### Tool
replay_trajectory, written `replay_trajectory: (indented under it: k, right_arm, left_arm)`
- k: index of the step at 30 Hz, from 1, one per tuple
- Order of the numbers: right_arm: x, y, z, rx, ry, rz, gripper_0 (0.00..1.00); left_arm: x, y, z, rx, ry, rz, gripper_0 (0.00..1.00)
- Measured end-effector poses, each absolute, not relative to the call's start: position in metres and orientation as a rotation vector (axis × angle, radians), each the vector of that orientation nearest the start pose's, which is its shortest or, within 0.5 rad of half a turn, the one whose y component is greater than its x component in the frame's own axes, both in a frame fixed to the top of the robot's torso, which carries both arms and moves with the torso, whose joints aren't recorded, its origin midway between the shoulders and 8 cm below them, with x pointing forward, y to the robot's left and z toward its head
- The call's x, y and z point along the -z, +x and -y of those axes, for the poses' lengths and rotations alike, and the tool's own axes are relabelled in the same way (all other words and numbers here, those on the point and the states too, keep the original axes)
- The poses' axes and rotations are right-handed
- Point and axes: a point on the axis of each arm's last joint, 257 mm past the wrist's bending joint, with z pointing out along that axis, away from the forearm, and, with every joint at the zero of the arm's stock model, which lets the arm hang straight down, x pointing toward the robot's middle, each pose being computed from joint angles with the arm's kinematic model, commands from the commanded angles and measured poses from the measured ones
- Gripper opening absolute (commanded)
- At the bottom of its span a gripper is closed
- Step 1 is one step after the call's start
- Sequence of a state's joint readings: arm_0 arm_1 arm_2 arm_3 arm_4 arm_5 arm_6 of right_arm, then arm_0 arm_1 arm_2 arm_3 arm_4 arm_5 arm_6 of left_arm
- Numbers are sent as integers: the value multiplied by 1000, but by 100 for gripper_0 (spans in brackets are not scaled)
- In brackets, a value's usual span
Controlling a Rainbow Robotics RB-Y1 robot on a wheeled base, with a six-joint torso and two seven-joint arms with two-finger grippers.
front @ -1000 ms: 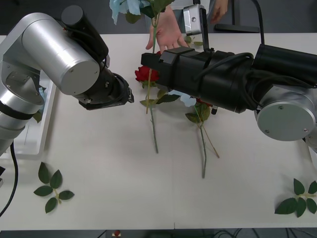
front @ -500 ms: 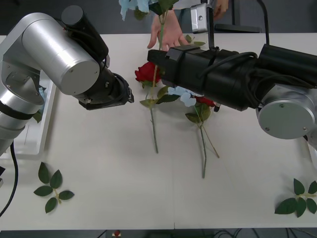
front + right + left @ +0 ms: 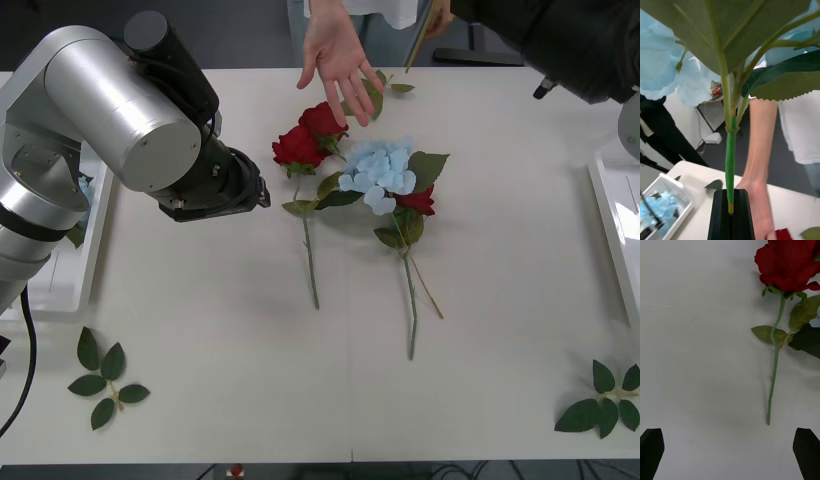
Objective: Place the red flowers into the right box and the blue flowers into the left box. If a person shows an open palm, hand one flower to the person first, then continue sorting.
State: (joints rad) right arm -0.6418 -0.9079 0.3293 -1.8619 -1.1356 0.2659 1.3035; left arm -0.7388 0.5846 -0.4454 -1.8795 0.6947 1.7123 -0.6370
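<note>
In the right wrist view my right gripper (image 3: 731,193) is shut on the green stem of a blue flower (image 3: 662,75), held up in the air beside a person's forearm (image 3: 760,150). In the front view the right arm (image 3: 560,40) is raised at the far right. The person's open palm (image 3: 335,55) reaches over the table's far edge. Two red flowers (image 3: 300,148) lie below that hand, a third (image 3: 418,200) lies beside a blue flower (image 3: 380,170). My left gripper (image 3: 255,190) hovers open left of the roses, above bare table.
The left box (image 3: 88,262) lies at the table's left edge, with blue blooms in it (image 3: 666,202). The right box (image 3: 612,225) sits at the right edge. Loose leaf sprigs lie at the front left (image 3: 100,375) and front right (image 3: 600,400).
My right arm has swung up and back to the right with the blue flower, uncovering the flowers on the table. The person's hand stays extended. The left arm has not moved.
</note>
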Motion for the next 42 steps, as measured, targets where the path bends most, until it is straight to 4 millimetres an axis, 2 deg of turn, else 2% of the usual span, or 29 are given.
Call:
replay_trajectory:
  k: [6,12,17,24,35,36,37,38,39,42]
  right_arm:
    - [-123,593,119,-710,-320,-1398,0]
    - [-129,637,113,-676,-257,-1396,0]
    - [-127,662,104,-632,-239,-1398,0]
    - [-115,681,92,-587,-250,-1419,0]
    - [-112,682,88,-592,-250,-1424,0]
    - [-112,682,88,-592,-250,-1424,51]
    - [-112,682,88,-592,-250,-1424,77]
    - [-112,682,88,-592,-250,-1424,93]
    - [-112,682,88,-592,-250,-1424,100]
    - [-112,682,88,-592,-250,-1424,100]
  left_arm:
    - [180,477,-130,208,-131,-2657,100]
    - [180,477,-130,208,-131,-2657,100]
    - [180,477,-130,208,-132,-2657,100]
    - [180,477,-130,208,-132,-2657,100]
    - [180,477,-130,208,-132,-2657,100]
    - [180,477,-130,208,-132,-2657,100]
    - [180,477,-130,208,-132,-2657,100]
    - [180,477,-130,208,-132,-2657,100]
    - [180,477,-130,208,-132,-2657,100]
    - [180,477,-130,208,-132,-2657,100]
